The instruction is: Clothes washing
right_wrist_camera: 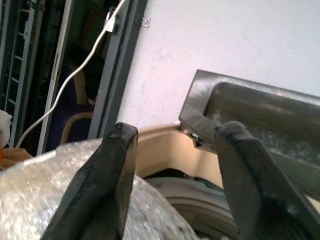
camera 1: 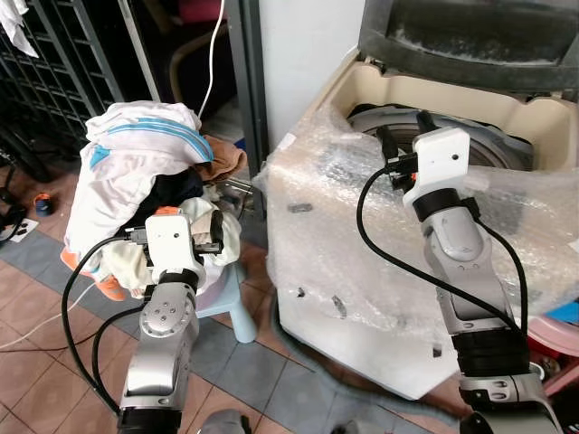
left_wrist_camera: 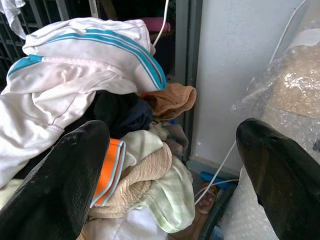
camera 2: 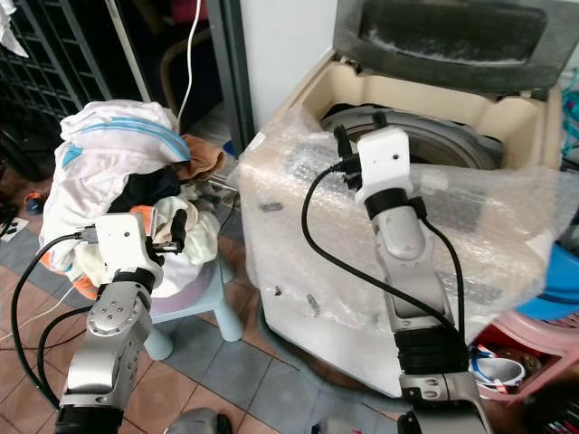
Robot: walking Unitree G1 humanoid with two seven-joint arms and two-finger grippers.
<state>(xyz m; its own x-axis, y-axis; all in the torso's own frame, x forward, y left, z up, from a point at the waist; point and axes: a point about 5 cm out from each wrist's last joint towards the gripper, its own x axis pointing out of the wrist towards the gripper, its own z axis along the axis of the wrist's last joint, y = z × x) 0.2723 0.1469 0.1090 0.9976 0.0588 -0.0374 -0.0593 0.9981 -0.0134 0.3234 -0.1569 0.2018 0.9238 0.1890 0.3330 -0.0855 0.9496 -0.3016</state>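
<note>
A heap of clothes (camera 1: 149,172) sits on a pale blue plastic stool (camera 1: 237,303) at the left of the scene, topped by a white garment with blue stripes (left_wrist_camera: 95,50), with dark, brown and orange pieces beneath. The left gripper (camera 1: 215,233) is at the near right side of the heap, its fingers (left_wrist_camera: 55,190) spread wide and empty, with the clothes just beyond them. To the right stands a top-loading washing machine (camera 1: 380,362) wrapped in bubble wrap (camera 1: 335,235), its grey lid (camera 1: 470,36) raised. The right gripper (camera 1: 403,136) is held over the near rim of the machine's opening, fingers (right_wrist_camera: 100,185) apart and empty, pointing toward the drum (camera 1: 507,149) and the lid. What is in the drum cannot be seen. A white cable (camera 1: 212,54) hangs down behind the heap.
</note>
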